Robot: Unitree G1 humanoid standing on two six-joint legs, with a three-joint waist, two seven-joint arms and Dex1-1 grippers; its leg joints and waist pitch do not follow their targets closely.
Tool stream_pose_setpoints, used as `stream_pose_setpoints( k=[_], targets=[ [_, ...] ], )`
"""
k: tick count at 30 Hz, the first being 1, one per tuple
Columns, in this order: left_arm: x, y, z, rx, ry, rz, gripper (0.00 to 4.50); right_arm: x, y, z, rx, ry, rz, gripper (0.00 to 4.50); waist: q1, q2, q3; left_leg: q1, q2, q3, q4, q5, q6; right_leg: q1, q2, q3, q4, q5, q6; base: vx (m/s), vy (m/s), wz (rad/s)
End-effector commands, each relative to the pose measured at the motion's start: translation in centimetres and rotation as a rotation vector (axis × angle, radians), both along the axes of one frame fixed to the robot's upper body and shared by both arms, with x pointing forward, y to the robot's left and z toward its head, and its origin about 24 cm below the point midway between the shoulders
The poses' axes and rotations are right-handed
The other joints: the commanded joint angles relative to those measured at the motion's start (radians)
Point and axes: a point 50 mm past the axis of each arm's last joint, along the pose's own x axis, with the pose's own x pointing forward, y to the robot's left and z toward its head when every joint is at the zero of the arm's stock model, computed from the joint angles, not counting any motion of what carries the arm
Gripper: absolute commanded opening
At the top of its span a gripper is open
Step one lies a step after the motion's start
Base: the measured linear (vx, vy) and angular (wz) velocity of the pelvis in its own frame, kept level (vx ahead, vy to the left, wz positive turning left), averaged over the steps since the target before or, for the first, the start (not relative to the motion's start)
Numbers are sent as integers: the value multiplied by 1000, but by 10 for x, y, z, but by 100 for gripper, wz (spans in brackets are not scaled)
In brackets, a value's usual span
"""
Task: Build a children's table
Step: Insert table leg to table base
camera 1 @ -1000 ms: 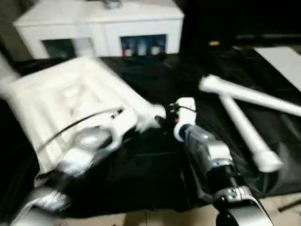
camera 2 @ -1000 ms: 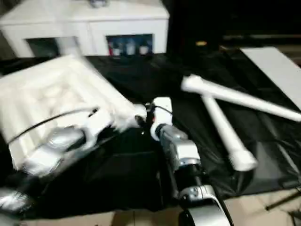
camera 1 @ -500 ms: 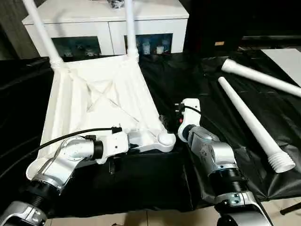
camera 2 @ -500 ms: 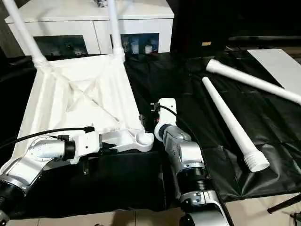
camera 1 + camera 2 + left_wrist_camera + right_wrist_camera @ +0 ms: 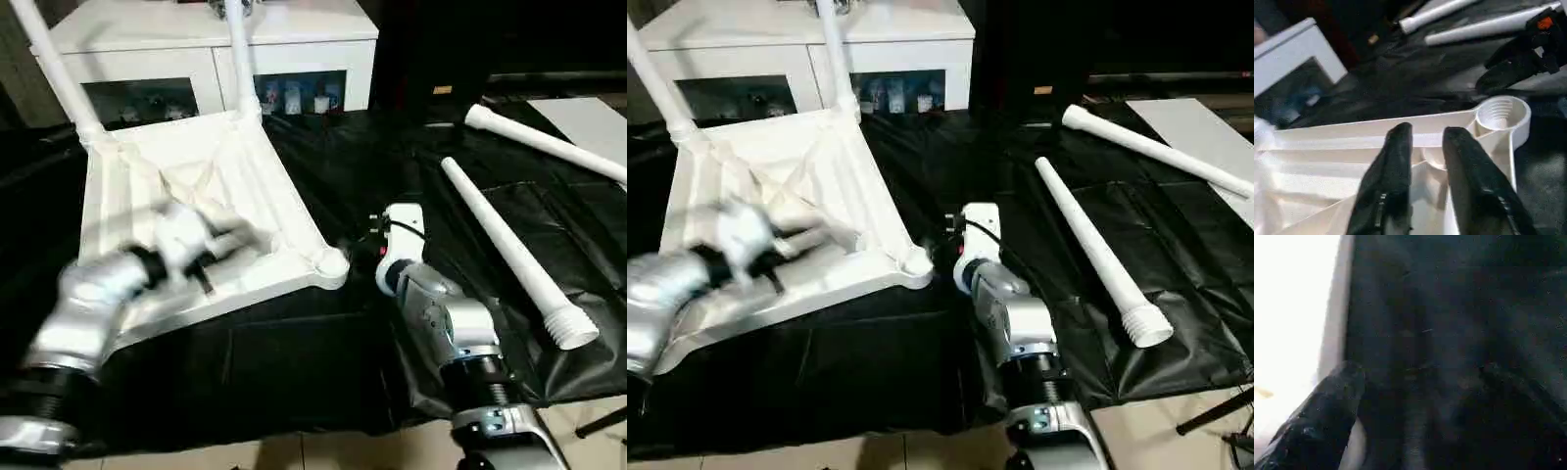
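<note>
The children's table (image 5: 196, 186) lies upside down on the black-draped tabletop (image 5: 294, 372), ribbed underside up, with two legs already screwed into its far corners and standing upright in front of a white cabinet (image 5: 196, 49). Two loose legs (image 5: 509, 245) lie on the cloth to the right, well apart from the top, their far ends close together.

The step in hand, as I judge it, is fitting the third leg. The nearest empty screw socket (image 5: 1501, 111) sits at the near right corner of the top, just beside the right tool (image 5: 1513, 63).

The left tool (image 5: 1425, 147) hovers over the ribbed underside with its two black fingers (image 5: 1396, 166) a small gap apart and nothing between them — it grips nothing. The right tool has its fingers spread wide over the black cloth, empty.

The next move probably calls for the right arm to reach across to a loose leg, take it near the threaded end, and bring that thread square to the socket — while the left steadies the top.

No brand, label or writing can be read anywhere.
</note>
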Motion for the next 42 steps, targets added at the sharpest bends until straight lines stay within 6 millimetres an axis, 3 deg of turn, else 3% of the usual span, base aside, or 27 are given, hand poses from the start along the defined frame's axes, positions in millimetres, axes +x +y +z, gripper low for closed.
stream_pose_setpoints(
  k=[1,4,5,6,7,8,9,10,11,14,15,16,17,18,19,20,21,24,26,27,28,30,32,36,39,41,42],
  targets=[
    [-4,-10,11,-85,28,21,172,11,-19,21,-93,-25,-38,418,3,19,-62,30,10,8,-61,-249,-78,44,-25,20,-51,-95,-186,0,0,0],
    [-6,-29,9,-129,106,13,195,20,-41,35,-95,-34,-66,434,9,18,-60,31,8,10,-57,-269,-74,43,-23,20,-55,-111,-183,0,0,0],
    [-6,-29,9,-130,106,12,198,20,-42,36,-98,-35,-66,444,11,14,-59,25,5,9,-56,-259,-67,47,-24,19,-58,-130,-177,0,0,0],
    [-8,-51,6,-173,133,-43,213,27,-61,44,-182,-32,-99,450,11,14,-59,23,6,8,-56,-257,-70,48,-24,19,-57,-136,-174,0,0,0],
    [-8,-51,6,-173,133,-43,228,27,-61,44,-182,-32,-99,450,8,19,-60,27,4,9,-53,-265,-75,46,-23,18,-62,-145,-179,0,0,0],
    [-9,-61,6,-194,146,-70,236,30,-68,47,-200,-28,-112,450,10,15,-60,28,3,11,-50,-265,-72,46,-21,18,-62,-141,-180,0,0,0],
    [-12,-83,4,-223,186,-130,239,34,-84,48,-259,22,-107,450,8,16,-62,22,1,10,-48,-247,-67,52,-22,18,-58,-127,-186,0,0,0],
    [-12,-91,2,-219,197,-145,239,35,-90,48,-292,49,-86,450,5,15,-64,22,3,9,-47,-249,-68,52,-21,16,-57,-125,-195,0,0,0],
    [-13,-96,0,-207,206,-157,243,35,-95,46,-325,86,-53,450,7,18,-64,21,2,10,-41,-246,-59,53,-20,16,-58,-107,-205,0,0,0],
    [-14,-104,-2,-186,222,-156,278,33,-108,44,-409,146,-21,450,-2,9,-66,4,0,6,-35,-192,-22,67,-21,13,-52,-42,-225,0,0,0],
    [-14,-104,-2,-186,222,-156,280,33,-108,44,-409,146,-21,450,-3,9,-66,6,0,7,-33,-193,-17,66,-22,13,-54,-42,-230,0,0,0],
    [-12,-107,1,-215,201,-127,290,31,-127,46,-504,194,-38,450,-11,0,-67,4,-1,8,-31,-189,-7,69,-19,12,-54,-48,-240,0,0,0],
    [-11,-108,2,-224,199,-122,290,30,-130,46,-514,203,-42,450,-10,-2,-65,8,0,11,-27,-197,2,65,-20,13,-60,-73,-251,0,0,0],
    [-9,-109,7,-256,189,-99,290,27,-146,47,-538,249,-60,450,-11,-4,-66,7,0,11,-26,-199,6,67,-20,13,-58,-82,-257,0,0,0],
    [-8,-109,8,-260,189,-92,290,27,-150,47,-532,265,-61,450,-10,-3,-65,6,1,11,-26,-202,14,67,-21,12,-59,-101,-262,0,0,0],
    [-9,-109,7,-242,194,-94,290,26,-154,46,-517,288,-59,450,-12,-12,-62,3,2,12,-26,-208,22,66,-21,11,-61,-125,-258,0,0,0],
    [-9,-108,7,-230,197,-94,290,25,-157,45,-517,301,-61,450,-12,-9,-61,3,2,10,-26,-211,23,66,-22,10,-59,-143,-256,0,0,0],
    [-14,-106,4,-196,220,-105,290,19,-167,38,-496,387,-56,450,-12,-17,-60,5,4,12,-23,-219,36,59,-23,10,-61,-191,-248,0,0,0],
    [-20,-105,5,-205,243,-133,290,14,-171,31,-449,444,-47,450,-8,-24,-59,6,8,15,-23,-213,38,56,-24,10,-61,-198,-253,0,0,0],
    [-25,-105,6,-211,261,-163,290,11,-172,27,-411,474,-37,450,-6,-21,-59,6,9,14,-23,-212,36,55,-25,9,-60,-199,-255,0,0,0],
    [-31,-104,8,-218,286,-198,290,9,-173,23,-384,501,-33,450,-2,-28,-58,5,11,16,-23,-204,38,54,-23,8,-57,-190,-261,0,0,0],
    [-40,-101,11,-220,321,-240,290,5,-176,18,-321,532,-48,450,3,-25,-59,7,13,17,-22,-203,34,52,-25,7,-52,-183,-270,0,0,0],
    [-44,-98,13,-217,347,-262,299,3,-178,16,-239,538,-68,417,3,-22,-56,9,12,19,-21,-218,30,47,-21,7,-53,-190,-273,0,0,0],
    [-45,-95,19,-206,377,-289,299,0,-185,15,-194,543,-100,397,8,-15,-52,13,9,19,-21,-269,9,43,-19,7,-60,-245,-255,0,0,0],
    [-43,-94,25,-187,374,-305,299,-4,-190,15,-155,561,-95,367,10,-17,-50,12,8,18,-21,-290,1,42,-20,7,-61,-283,-241,0,0,0],
    [-41,-94,27,-191,361,-295,299,-6,-194,16,-108,563,-103,349,10,-9,-51,13,7,16,-21,-302,-4,43,-20,7,-63,-298,-233,0,0,0],
    [-40,-95,27,-195,356,-286,299,-7,-196,17,-89,561,-114,349,10,-12,-51,13,8,16,-21,-304,-5,43,-20,6,-63,-299,-231,0,0,0]
  ],
)
